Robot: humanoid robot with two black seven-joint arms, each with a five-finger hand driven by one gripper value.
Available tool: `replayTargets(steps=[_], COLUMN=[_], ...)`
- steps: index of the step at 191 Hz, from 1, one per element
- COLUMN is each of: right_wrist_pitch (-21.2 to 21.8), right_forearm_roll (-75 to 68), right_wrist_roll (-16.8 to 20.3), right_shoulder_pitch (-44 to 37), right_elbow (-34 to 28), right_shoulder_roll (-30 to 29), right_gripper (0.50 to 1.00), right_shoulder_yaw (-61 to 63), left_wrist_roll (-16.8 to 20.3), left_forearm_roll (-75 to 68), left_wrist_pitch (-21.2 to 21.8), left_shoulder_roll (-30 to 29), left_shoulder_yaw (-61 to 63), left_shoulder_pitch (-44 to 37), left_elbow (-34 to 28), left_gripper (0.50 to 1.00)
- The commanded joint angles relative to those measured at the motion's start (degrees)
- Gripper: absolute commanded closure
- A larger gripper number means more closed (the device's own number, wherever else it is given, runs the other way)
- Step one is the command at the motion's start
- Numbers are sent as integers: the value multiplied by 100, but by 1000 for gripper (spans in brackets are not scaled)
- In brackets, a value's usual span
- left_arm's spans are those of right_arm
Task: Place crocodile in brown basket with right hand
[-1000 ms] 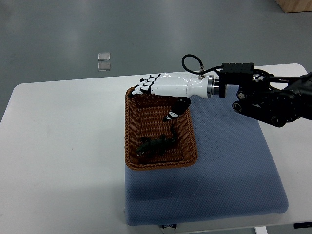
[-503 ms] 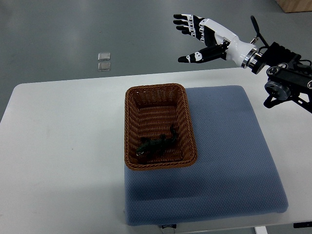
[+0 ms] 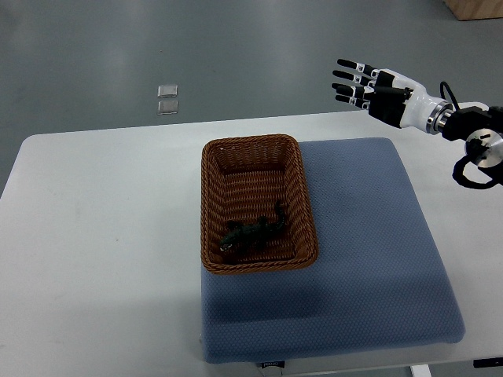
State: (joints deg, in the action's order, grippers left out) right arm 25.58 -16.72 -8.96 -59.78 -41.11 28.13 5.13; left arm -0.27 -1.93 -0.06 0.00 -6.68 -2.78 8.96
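Your left arm is out of the picture. On that side you have only the white worktop (image 3: 102, 236), with two small pale squares (image 3: 167, 100) on the floor beyond it, at about 11 o'clock from the basket.

The brown basket (image 3: 204, 212) sits at the left edge of the blue pad (image 3: 369, 259), long side running 12 to 6 o'clock. The crocodile (image 3: 253, 232) lies aslant on the basket floor, toward the 6 o'clock end, with nothing holding it. By that, the placing step looks finished to me, and what remains is the retreat.

Your next move should need no grasp. Bring the arm to rest well clear of the basket, and check that no part of the toy hangs over the rim; from here none seems to.

The right robot hand (image 3: 385, 94) is at about 2 o'clock from the basket, well apart from it, out past the far edge of the worktop. Its fingers (image 3: 350, 78) are stretched out, slightly spread and empty, pointing toward 9 to 10 o'clock. The forearm comes in from the right edge. I cannot tell which way the palm faces.
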Motion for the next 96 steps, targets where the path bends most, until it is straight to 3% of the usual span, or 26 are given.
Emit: replayTargets(steps=[1, 35, 64, 96], right_wrist_pitch=[61, 492, 527, 527], right_forearm_roll=[-200, -306, -842, -842], right_wrist_roll=[193, 184, 175, 167], right_shoulder_pitch=[186, 388, 546, 590], right_elbow=[262, 657, 1132, 1211], right_shoulder_roll=[-79, -264, -492, -493], right_gripper=[574, 574, 574, 572], right_shoulder_yaw=[23, 85, 340, 401], left_wrist_roll=[0, 0, 0, 0], left_forearm_roll=[0, 0, 0, 0], left_wrist_pitch=[-3, -3, -3, -3], left_shoulder_roll=[0, 0, 0, 0], left_shoulder_yaw=[0, 0, 0, 0], left_shoulder_pitch=[6, 6, 6, -3], left_elbow=[0, 0, 0, 0], left_gripper=[500, 500, 500, 500])
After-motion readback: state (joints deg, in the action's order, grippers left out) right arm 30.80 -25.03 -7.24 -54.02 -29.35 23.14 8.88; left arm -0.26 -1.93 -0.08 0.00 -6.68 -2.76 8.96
